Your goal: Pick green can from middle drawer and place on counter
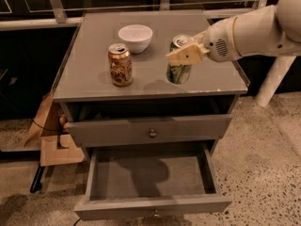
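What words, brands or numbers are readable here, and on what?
Green can, held by the gripper at the counter's right side: markings too blurred to read.
Gold-brown can: pattern only, no readable text.
White bowl: no text.

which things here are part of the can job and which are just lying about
Job: green can, held by the gripper over the counter, right side; open top drawer.
Lying about: gold can, white bowl, cardboard box.
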`<state>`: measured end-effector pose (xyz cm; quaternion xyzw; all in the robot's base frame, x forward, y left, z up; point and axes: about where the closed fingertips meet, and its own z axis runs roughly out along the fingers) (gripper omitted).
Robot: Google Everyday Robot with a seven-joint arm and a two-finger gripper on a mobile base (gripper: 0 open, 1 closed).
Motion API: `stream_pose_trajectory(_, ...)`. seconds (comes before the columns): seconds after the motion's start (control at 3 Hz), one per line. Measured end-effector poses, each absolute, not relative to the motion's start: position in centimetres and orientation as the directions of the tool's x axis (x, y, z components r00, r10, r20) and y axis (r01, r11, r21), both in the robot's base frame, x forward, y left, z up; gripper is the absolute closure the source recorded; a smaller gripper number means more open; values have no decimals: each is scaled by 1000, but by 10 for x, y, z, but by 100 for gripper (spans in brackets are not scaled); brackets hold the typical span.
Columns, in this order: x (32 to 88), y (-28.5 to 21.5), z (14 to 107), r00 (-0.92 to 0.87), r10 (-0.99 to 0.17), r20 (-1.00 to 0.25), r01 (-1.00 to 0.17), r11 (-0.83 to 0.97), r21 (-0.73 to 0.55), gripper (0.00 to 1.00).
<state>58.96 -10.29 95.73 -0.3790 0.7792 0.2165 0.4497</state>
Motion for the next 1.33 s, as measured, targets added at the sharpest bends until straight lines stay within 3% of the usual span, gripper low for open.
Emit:
stream_pose_trajectory(0.67,637,-96,941,-378,-349,-857,-759,647,71,100)
stream_pose_trajectory(1.33,649,-101,915,-435,-351,-829,-739,666,106,100)
